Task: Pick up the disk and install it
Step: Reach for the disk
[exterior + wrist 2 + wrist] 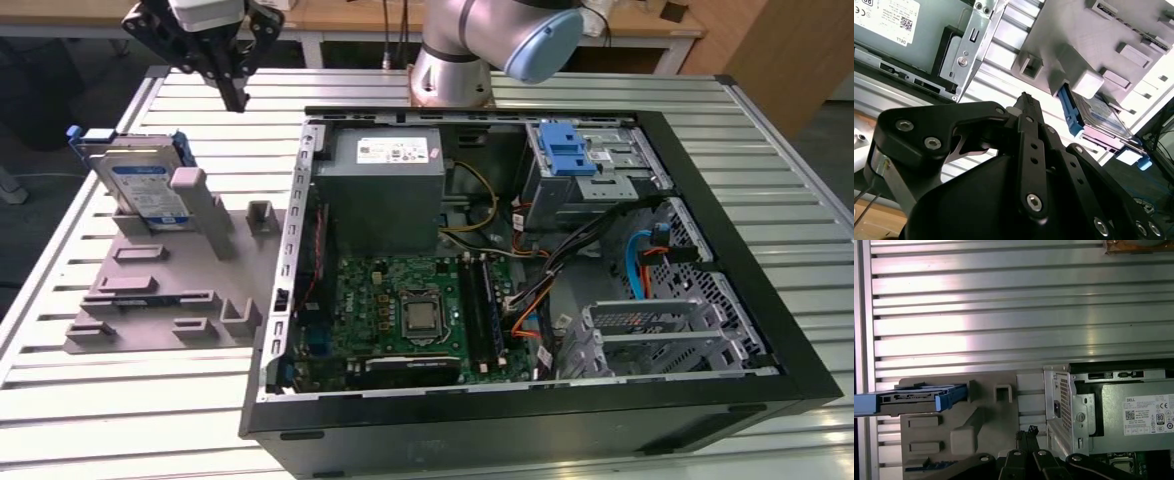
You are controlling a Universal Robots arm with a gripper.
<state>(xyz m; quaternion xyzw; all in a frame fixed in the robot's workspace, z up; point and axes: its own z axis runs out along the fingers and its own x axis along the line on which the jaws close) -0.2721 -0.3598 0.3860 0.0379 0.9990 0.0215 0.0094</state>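
Note:
The disk [144, 185], a silver drive with a white-and-blue label in a blue bracket, stands upright in a slot of the grey fixture [174, 290] at the exterior view's left. My gripper [236, 98] hangs above the slatted table behind the fixture, higher than the disk and apart from it, shut with nothing in it. The second wrist view has the fingertips [1026, 100] meeting at a point, the disk [1089, 112] beyond them. In the first wrist view the disk [919, 399] is edge-on in the fixture [989, 415], away from the gripper [1027, 432].
The open computer case [747, 250] lies at centre and right, holding a grey power-supply box [387, 190], a green motherboard [414, 310] and a drive cage with a blue latch [567, 150]. The arm's base [454, 70] stands behind the case. The fixture has several raised blocks.

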